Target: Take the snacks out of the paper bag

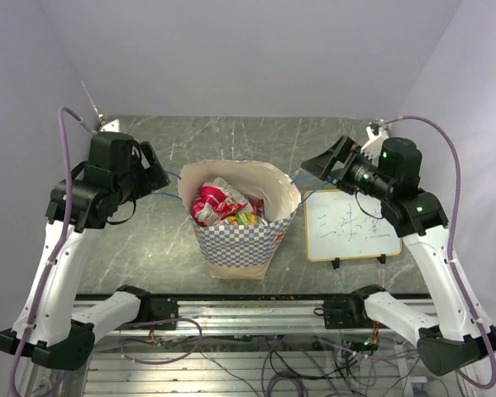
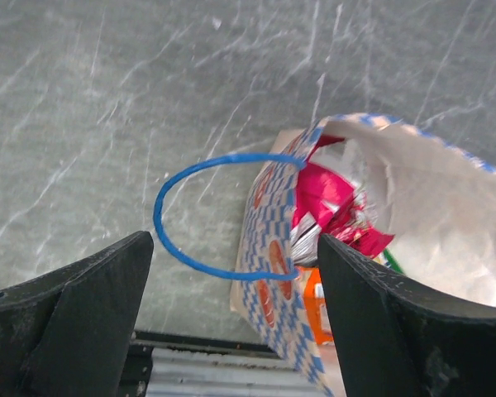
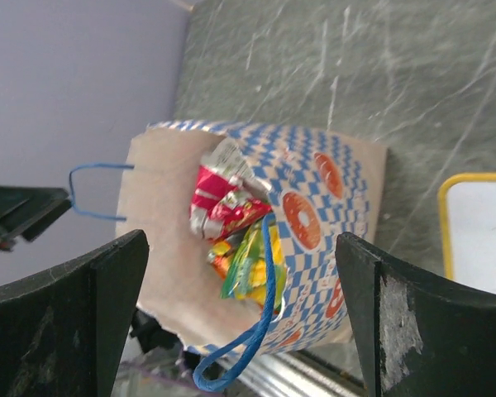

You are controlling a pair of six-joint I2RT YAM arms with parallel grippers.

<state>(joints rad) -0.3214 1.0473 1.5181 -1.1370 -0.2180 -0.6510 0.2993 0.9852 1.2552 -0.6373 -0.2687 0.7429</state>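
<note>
Hands both spread wide, nothing pinched: left hand hangs just outside the paper bag's left rim, over a blue string handle, while right hand hovers beside the right rim. Bag stands upright on the worktop between them, mouth up, snacks heaped inside. Red-and-white packet lies on top, leftward, so the left arm looks nearer. Bag walls and handle loops could snag, and a whiteboard stands just right.
</note>
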